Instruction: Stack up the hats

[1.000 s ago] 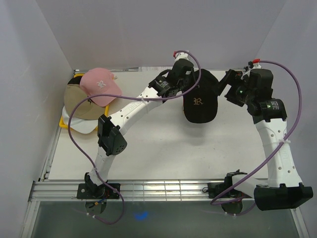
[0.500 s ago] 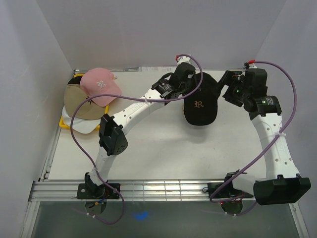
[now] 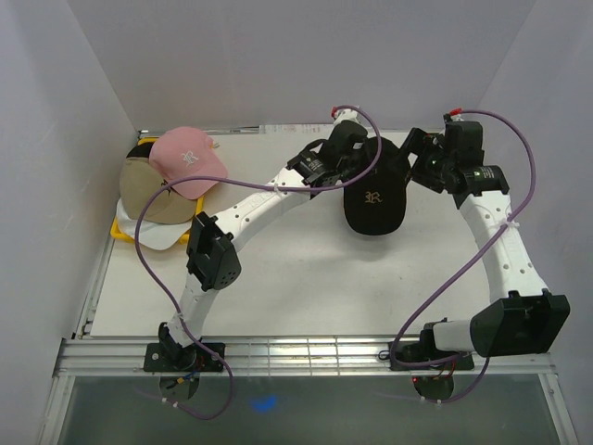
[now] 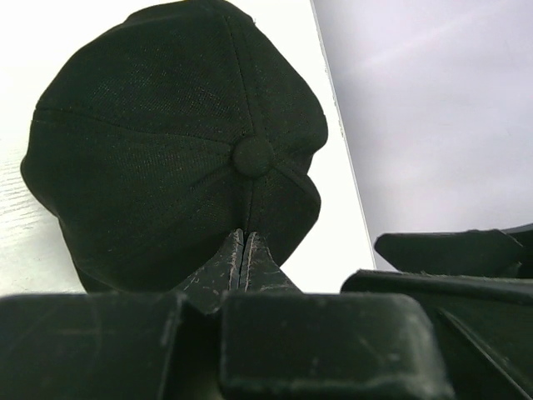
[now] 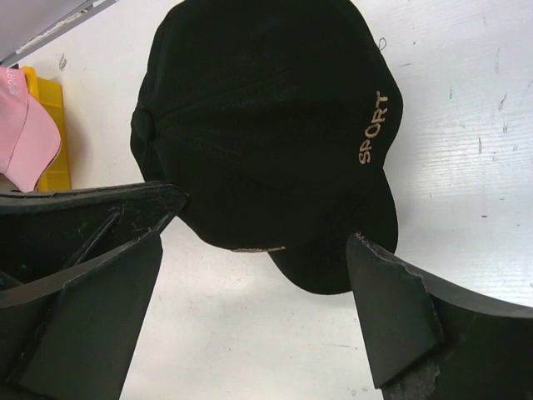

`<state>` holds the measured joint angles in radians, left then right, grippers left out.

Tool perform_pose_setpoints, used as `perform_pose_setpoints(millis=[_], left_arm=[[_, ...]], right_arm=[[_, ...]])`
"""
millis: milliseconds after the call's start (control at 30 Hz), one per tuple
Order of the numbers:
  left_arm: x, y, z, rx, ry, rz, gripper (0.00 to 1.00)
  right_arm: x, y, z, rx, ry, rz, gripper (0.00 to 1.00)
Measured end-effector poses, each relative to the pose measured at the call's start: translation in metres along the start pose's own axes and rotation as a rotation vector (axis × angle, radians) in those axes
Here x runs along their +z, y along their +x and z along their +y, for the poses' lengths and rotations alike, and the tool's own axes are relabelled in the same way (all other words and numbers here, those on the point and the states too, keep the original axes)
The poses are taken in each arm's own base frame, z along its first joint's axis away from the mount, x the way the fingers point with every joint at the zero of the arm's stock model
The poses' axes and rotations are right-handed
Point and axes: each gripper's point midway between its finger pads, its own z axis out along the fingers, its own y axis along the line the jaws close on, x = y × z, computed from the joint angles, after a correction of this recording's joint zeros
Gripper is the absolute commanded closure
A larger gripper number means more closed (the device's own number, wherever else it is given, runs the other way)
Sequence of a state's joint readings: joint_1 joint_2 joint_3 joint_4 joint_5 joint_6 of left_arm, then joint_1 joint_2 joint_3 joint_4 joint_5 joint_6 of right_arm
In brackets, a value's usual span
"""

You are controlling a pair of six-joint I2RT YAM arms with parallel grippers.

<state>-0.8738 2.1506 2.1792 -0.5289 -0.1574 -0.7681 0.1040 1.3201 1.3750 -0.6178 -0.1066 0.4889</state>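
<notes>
Black cap [image 3: 375, 195]: held above counter [image 3: 306, 278], rear centre, brim nearward. Left end effector [image 4: 242, 254]: pressed together at crown's rear edge; fabric caught. Right end effector [image 5: 258, 242]: spread wide, flanking same cap. Pink cap [image 3: 188, 159]: atop tan cap [image 3: 148, 190] and white cap [image 3: 153, 236], far left, over yellow tray [image 3: 119, 227].

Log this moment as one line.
left gripper: shut on black cap | right gripper: open, facing it | pink cap: atop tan cap | black cap: not stacked
</notes>
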Motion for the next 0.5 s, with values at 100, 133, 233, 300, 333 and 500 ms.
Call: perform_pose_setpoints(millis=[100, 133, 233, 300, 333, 500], left_arm=[[0.001, 0.001, 0.0, -0.002, 0.003, 0.0, 1.0], [0.001, 0.001, 0.0, -0.004, 0.003, 0.0, 1.0], [0.002, 0.002, 0.0, -0.008, 0.006, 0.001, 0.98], [0.002, 0.002, 0.0, -0.01, 0.008, 0.001, 0.97], [0.003, 0.003, 0.0, -0.01, 0.009, 0.002, 0.95], [0.006, 0.006, 0.001, -0.016, 0.009, 0.004, 0.92]], right_arm=[[0.006, 0.0, 0.0, 0.001, -0.004, 0.004, 0.05], [0.007, 0.0, 0.0, 0.001, -0.004, 0.005, 0.05], [0.01, 0.002, -0.002, 0.002, -0.002, 0.008, 0.05], [0.012, 0.004, -0.004, 0.003, 0.001, 0.01, 0.06], [0.013, 0.005, -0.005, 0.002, 0.003, 0.01, 0.06], [0.018, 0.013, -0.012, 0.007, 0.019, 0.026, 0.06]])
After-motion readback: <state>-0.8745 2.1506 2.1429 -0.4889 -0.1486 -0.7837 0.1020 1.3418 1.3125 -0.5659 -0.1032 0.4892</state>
